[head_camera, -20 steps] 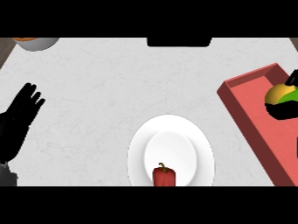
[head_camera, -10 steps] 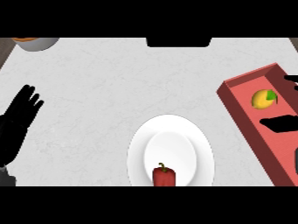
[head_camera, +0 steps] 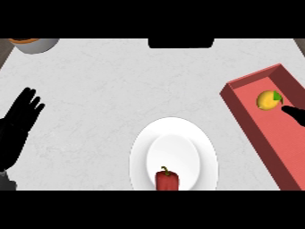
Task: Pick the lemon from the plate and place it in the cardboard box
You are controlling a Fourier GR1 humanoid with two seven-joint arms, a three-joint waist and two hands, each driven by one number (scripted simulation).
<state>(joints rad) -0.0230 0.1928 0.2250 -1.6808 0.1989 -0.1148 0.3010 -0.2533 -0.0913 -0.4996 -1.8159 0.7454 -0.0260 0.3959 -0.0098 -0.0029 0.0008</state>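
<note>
The yellow lemon (head_camera: pixel 269 99) lies inside the red box (head_camera: pixel 247 103) at the right, free of any hand. Only part of my right hand (head_camera: pixel 304 118) shows at the right edge, over the box just below and right of the lemon; its straight finger points toward the lemon without touching it. The white plate (head_camera: pixel 173 147) sits at bottom centre and carries a red pepper (head_camera: pixel 167 179) near its lower rim. My left hand (head_camera: pixel 13 129) rests open at the left edge, fingers up.
A grey bowl (head_camera: pixel 34 44) with something orange in it stands at the top left corner. A black object (head_camera: pixel 180 43) sits at the counter's back edge. Wood strips show at both top corners.
My right hand has let go of the lemon, which now lies in the box. The hand has drawn back toward the right edge. The left hand has not moved.
</note>
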